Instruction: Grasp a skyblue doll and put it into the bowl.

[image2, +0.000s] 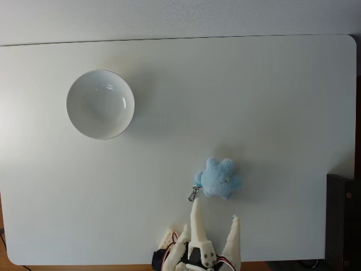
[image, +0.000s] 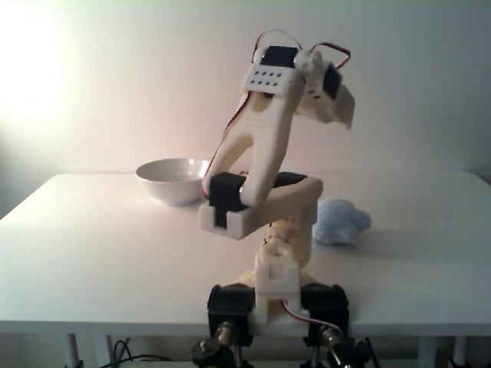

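Hovering wide open and empty: gripper (image2: 214,226) at 6 o'clock of doll (image2: 219,179); bowl (image2: 100,104) sitting at 10 o'clock.

Skyblue doll (image2: 219,178) pale blue, fuzzy, plain, with small silver-grey keyring clasp (image2: 193,194); looks paler, washed-out blue in the other fixed view (image: 341,221). Bowl (image2: 100,104) glossy white, no pattern, in both fixed views (image: 175,180). Bench (image2: 254,101) plain white. Pincer (image2: 214,226) cream-white plastic. Arm (image: 261,153) cream-white with black motor blocks, red and white wires. Black clamps (image: 230,305) at bench edge. Wall (image: 422,77) off-white.
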